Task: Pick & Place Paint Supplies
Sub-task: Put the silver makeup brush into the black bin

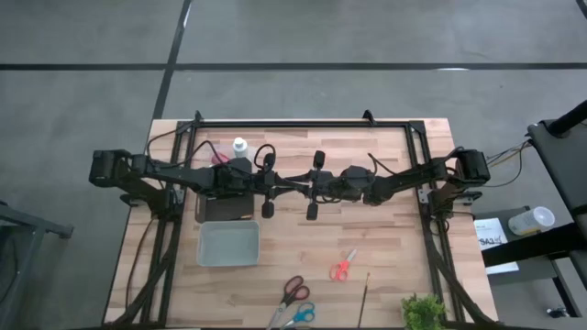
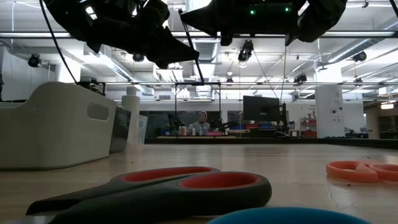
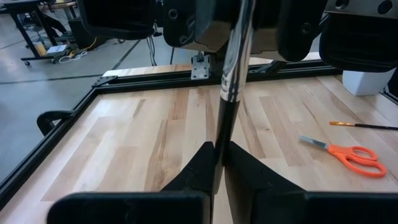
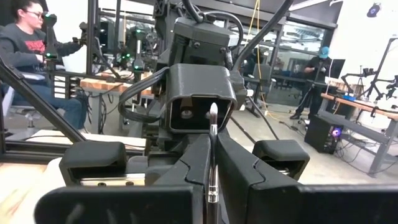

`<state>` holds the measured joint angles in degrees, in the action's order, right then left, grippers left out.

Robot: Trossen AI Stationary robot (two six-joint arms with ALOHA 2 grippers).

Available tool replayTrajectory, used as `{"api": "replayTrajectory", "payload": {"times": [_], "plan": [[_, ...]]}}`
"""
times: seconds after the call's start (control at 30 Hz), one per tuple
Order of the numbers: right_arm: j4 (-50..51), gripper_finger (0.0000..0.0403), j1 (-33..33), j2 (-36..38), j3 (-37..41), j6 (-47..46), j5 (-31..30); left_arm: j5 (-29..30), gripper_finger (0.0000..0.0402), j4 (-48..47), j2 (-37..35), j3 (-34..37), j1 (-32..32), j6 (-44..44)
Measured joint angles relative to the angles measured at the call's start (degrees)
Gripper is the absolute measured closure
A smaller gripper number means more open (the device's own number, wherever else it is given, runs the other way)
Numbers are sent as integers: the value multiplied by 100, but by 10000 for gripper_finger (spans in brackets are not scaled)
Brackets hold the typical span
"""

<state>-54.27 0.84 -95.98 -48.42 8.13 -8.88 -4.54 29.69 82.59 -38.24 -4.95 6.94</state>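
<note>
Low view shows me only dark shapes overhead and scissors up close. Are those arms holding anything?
Observer: Yes. The left gripper is shut on a brush, above mid-table.
Operator: And the other arm?
Observer: The right gripper meets it there, shut on that brush too, bristles poking out between its fingers.
Operator: Any more brushes?
Observer: A second brush lies flat near the orange scissors.

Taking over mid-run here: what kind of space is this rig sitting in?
Most likely a robotics lab or open workshop. The wooden table stands on bare concrete floor; the low view shows exposed ceiling ducts and strip lights, and the right wrist view shows a seated person among other rigs and workbenches.
</note>
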Motion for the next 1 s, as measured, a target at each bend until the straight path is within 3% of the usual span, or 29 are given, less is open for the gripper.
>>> {"api": "replayTrajectory", "payload": {"times": [1.0], "plan": [[124,383,2,2,-4,242,20,-2,380,-79,2,-2,2,0]]}}
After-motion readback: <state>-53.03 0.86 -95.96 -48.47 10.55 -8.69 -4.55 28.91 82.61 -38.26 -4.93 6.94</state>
